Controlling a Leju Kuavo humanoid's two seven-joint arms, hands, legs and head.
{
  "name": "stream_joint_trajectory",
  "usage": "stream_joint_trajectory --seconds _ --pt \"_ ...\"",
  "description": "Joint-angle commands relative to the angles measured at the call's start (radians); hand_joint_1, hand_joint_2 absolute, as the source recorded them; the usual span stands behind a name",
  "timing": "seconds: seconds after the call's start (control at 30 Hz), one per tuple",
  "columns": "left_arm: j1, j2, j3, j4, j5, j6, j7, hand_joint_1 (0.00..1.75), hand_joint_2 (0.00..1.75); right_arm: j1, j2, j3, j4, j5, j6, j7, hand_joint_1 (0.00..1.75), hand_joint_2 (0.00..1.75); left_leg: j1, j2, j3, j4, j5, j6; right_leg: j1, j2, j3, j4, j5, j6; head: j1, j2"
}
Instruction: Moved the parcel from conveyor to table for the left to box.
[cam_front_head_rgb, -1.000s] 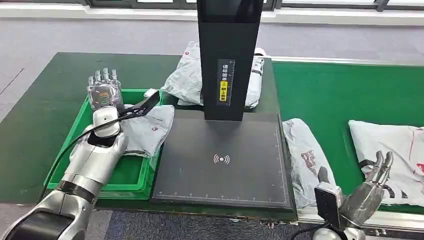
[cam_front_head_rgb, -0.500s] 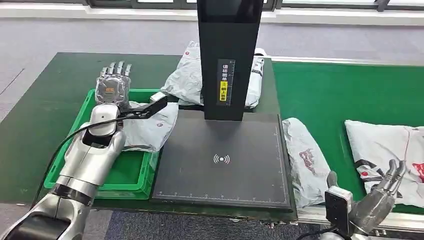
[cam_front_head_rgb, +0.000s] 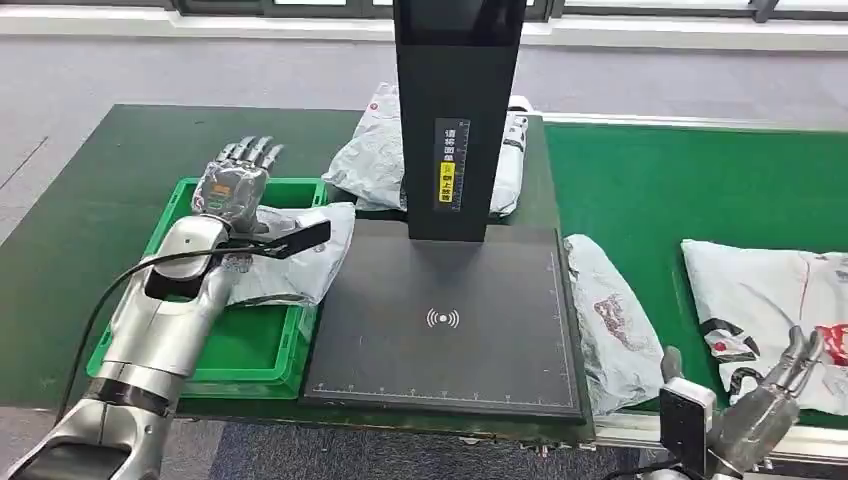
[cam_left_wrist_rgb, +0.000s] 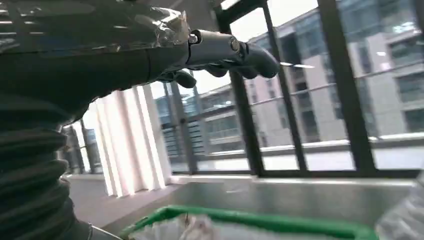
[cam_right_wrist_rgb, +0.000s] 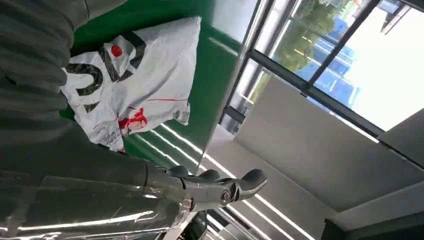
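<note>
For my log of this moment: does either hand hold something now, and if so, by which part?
Nothing is held. The left hand is above the green bin, fingers spread and empty. The right hand is open too, beside the white parcel on the conveyor.

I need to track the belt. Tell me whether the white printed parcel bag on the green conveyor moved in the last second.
Yes. The white printed parcel bag has shifted left along the green conveyor, nearer the fixed black scanner plate.

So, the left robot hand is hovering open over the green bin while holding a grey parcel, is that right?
Not quite. The left robot hand is open above the green bin, but it holds nothing: the head view shows the grey parcel lying in the bin, draped over its edge, beside the arm.
</note>
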Motion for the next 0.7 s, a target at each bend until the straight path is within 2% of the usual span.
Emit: stream_joint_trajectory --seconds 0.03,0.07,0.2,0.5,0.6,0.7 --pt "0.031 0.102 0.111 0.093 0.078 -0.048 -0.13 0.0 1.75 -0.043 0.036 -0.108 0.05 -0.015 0.024 -0.021 0.0 1.75 0.0 0.008 0.009 -0.007 0.0 0.003 0.002 0.005 0.006 -0.006 0.002 -0.006 0.0 0.0" --pt "0.032 0.109 0.116 0.096 0.094 -0.053 -0.152 0.0 1.75 -0.043 0.036 -0.113 0.052 -0.015 0.028 -0.024 0.0 1.75 0.0 0.004 0.004 -0.003 0.0 0.002 0.001 0.003 0.002 -0.002 0.0 -0.003 0.0 0.0" --pt "0.037 0.136 0.167 0.126 0.215 -0.09 -0.311 0.0 1.75 -0.046 0.021 -0.116 0.063 -0.036 0.04 -0.026 0.0 1.75 0.001 0.006 0.006 -0.004 0.0 0.003 0.002 0.003 0.004 -0.004 0.001 -0.005 0.0 0.0" --pt "0.054 0.156 0.233 0.118 0.303 -0.117 -0.425 0.0 1.75 -0.055 0.02 -0.115 0.075 -0.033 0.04 -0.026 0.0 1.75 0.001 0.005 0.005 -0.003 0.0 0.002 0.002 0.003 0.004 -0.003 0.001 -0.004 0.0 0.0" --pt "0.07 0.139 0.271 0.087 0.306 -0.104 -0.429 0.0 1.75 -0.058 0.027 -0.123 0.078 -0.024 0.041 -0.026 0.0 1.75 0.0 0.003 0.003 -0.002 0.0 0.002 0.001 0.002 0.002 -0.001 0.0 -0.003 0.0 0.0" --pt "0.068 0.085 0.31 0.021 0.31 -0.062 -0.439 0.0 1.75 -0.056 0.036 -0.141 0.071 -0.014 0.052 -0.026 0.0 1.75 0.0 0.001 0.003 -0.002 0.0 0.002 0.001 -0.001 0.003 -0.002 0.0 -0.003 0.0 0.0"
